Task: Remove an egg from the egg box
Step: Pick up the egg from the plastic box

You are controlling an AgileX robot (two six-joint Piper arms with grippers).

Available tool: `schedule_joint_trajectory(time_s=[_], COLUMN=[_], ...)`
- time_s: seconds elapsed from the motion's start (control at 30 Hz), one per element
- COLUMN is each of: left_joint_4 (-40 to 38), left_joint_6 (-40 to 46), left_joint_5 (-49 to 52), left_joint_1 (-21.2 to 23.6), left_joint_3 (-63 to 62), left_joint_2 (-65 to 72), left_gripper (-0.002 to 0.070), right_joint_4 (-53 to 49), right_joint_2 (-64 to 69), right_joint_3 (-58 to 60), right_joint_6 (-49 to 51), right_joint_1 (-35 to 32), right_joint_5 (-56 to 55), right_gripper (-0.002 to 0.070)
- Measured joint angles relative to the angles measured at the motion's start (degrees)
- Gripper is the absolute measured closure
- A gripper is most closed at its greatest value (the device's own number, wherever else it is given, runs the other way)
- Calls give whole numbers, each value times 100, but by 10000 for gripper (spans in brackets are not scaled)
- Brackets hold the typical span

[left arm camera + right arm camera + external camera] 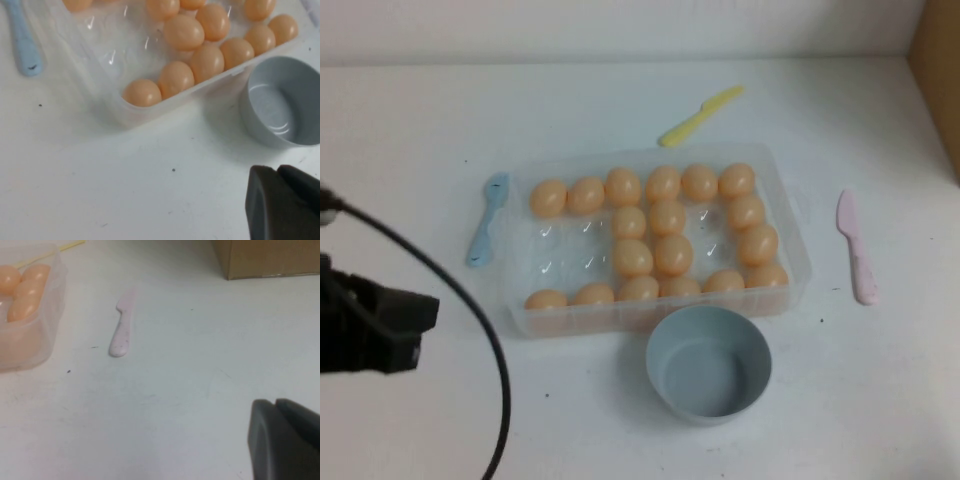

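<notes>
Resting on the white bench (410, 120), the egg box (790, 225) holds every egg (632, 258) in its dimples.
Grey-blue bowl (708, 362) touches its near wall; blue (487, 220), yellow (700, 115), pink knives (856, 247) lie around. Left pincer (285, 200) and right pincer (287, 437) hover apart, empty; both are fully shut.

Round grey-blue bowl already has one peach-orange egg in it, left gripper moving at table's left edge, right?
No. The round grey-blue bowl is empty in the high view; every peach-orange egg sits in the clear plastic egg box. The left gripper is moving at the left; the right gripper is near the pink knife.
</notes>
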Motion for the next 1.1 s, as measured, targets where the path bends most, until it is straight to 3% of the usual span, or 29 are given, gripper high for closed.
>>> schedule_joint_trajectory(time_s=[0.1,0.3,0.53,0.73,1.1], left_joint_4=[319,1263,1483,1930,2617], left_joint_6=[118,-29,-77,-508,-983], left_joint_5=[269,443,870,1761,1844], left_joint_1=[-133,-913,-1420,-1605,-1767], left_joint_3=[-587,-1675,-2826,-4022,-5135], left_joint_2=[770,1968,3275,4400,5751], left_gripper=[680,680,680,680,680], right_joint_4=[0,0,0,0,0], right_joint_2=[0,0,0,0,0], right_joint_3=[0,0,0,0,0], right_joint_6=[0,0,0,0,0], right_joint_1=[0,0,0,0,0], right_joint_5=[0,0,0,0,0], right_gripper=[694,694,694,694,694])
